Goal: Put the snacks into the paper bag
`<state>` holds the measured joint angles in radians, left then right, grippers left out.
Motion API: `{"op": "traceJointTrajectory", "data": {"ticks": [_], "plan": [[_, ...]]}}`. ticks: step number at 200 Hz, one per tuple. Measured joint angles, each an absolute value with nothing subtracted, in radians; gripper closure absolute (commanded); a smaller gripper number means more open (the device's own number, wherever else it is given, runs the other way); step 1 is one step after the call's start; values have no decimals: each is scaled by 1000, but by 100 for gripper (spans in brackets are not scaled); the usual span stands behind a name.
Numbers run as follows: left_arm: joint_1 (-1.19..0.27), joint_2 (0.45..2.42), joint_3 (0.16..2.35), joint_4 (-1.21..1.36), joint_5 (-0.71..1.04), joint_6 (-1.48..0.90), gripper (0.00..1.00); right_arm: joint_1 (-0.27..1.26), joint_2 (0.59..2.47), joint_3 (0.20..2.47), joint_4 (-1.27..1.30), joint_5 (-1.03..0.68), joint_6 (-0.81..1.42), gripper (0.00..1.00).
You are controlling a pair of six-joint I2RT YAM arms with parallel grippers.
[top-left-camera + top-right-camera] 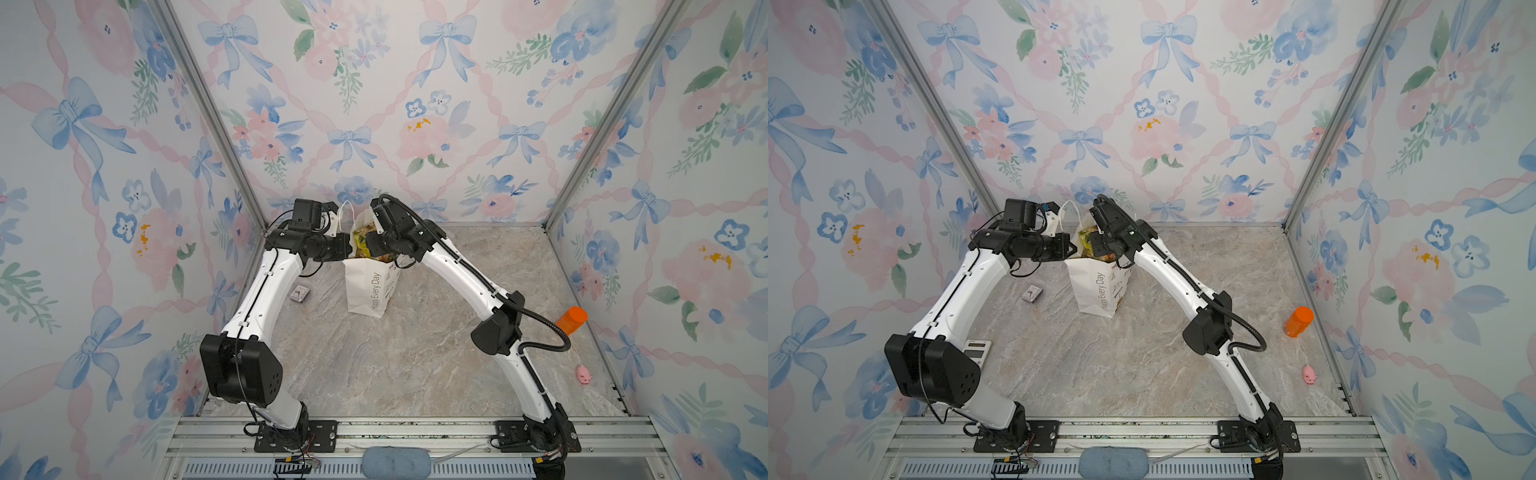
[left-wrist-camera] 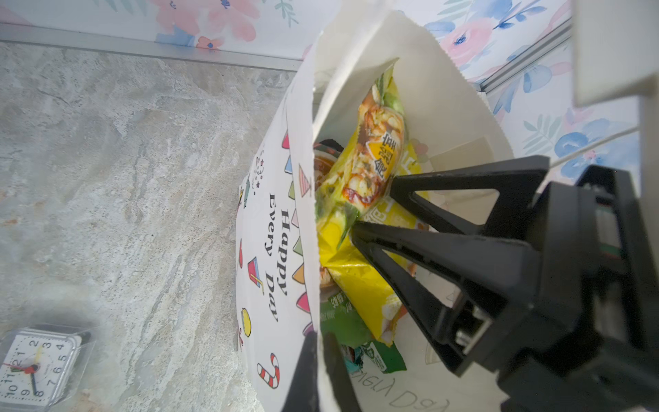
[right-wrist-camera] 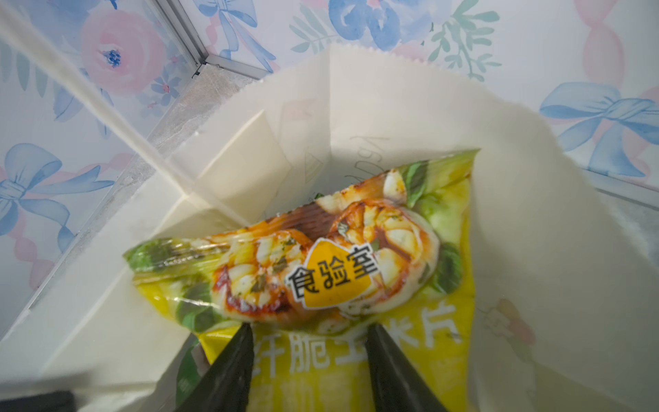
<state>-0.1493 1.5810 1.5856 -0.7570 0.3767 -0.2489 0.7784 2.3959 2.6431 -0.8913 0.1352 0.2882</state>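
The left gripper [image 2: 320,337] is closed on the paper bag [image 2: 271,249]. It pinches the near wall at the rim, one finger outside and one inside, which holds the mouth apart. The bag stands upright on the tabletop [image 1: 415,353], between the two grippers in both top views. Its thin paper looks light and easily creased, and a hard tug would likely tip or tear it, so a hold on the rim seems the sensible one.

Just past that gripper's inner finger, deeper in the bag, lies a green packet [image 2: 342,317]. The yellow chip bag [image 3: 335,271] rests over it, bent, with its upper end near the rim.

The right gripper [image 3: 308,328] is inside the mouth with its jaws roughly half apart, and it appears to hold nothing. The chip bag lies right at its fingertips and beyond them, face up toward the wrist camera. Whether the tips touch the film I cannot tell. The film is glossy, so the bag is probably slippery, light and puffed with air, with crushable contents. A crimped end seam would make a better hold than the belly.
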Motion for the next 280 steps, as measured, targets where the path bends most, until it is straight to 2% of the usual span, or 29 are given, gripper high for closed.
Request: {"op": "traceJointTrajectory", "data": {"ticks": [45,65,87,147,187,225,233,253,280], "plan": [[-149,1581,1586,-757,377,-249,100,768,2396,2651,-903,110,296,40],[-149,1580,1586,-756,377,-255,72,764,2387,2650,-902,81,300,39],[-149,1565,1586,-741,375,-262,60,764,2354,2640,-897,41,307,36],[-149,1485,1579,-698,360,-274,48,764,2159,2511,-769,-82,315,21],[-149,1423,1533,-667,326,-281,36,764,2045,2350,-619,-189,310,8],[-149,1317,1499,-614,284,-305,22,764,2034,2303,-501,-337,284,0],[-147,1282,1486,-598,268,-308,20,763,2032,2297,-477,-365,279,3],[-144,1193,1443,-544,235,-320,16,762,1988,2221,-391,-426,276,4],[-144,1040,1317,-421,175,-337,7,762,1832,1992,-242,-442,264,3]]}}
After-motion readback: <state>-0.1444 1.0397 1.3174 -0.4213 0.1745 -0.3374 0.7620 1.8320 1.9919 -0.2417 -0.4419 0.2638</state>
